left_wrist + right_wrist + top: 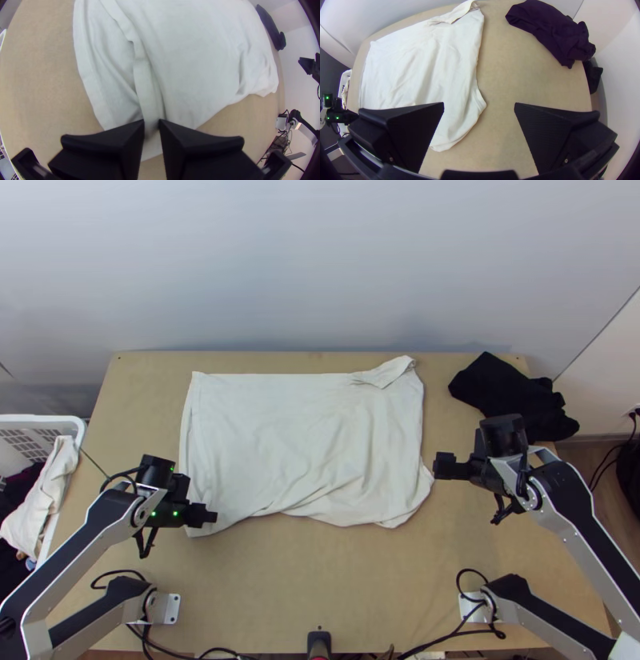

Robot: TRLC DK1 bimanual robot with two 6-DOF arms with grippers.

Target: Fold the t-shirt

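Left gripper (pixel 152 122): fingers close together, a narrow gap between them, lined up on a raised strip at the near left corner of the t-shirt (pixel 296 436). Cloth shows in the gap, and past its edge some bare tabletop (pixel 336 580); no firm pinch made out. Placement probably chosen because layers meet here: the upper edge lies inside the lower one, so a grip must catch both or the fold will slip out of register.

Right gripper (pixel 479 104): fingers spread wide, nothing between them, beside the shirt's right side in the top view. Reads as readied for the near right corner, to pair with the left.

Shirt: mid-tabletop, lying wide and fairly flat, apparently folded once. Far edge nearly straight; near edge wavy, bulging at right. A small flap is turned over at the far right corner. Judgement: a first fold looks done, smoothing or a second fold due; lifting one corner alone would likely skew the stack.

Surroundings: dark cloth (pixel 512 392) bunched at the far right corner, apart from the shirt; white basket (pixel 80 430) with clothes off the left side, leaving the middle as working area.
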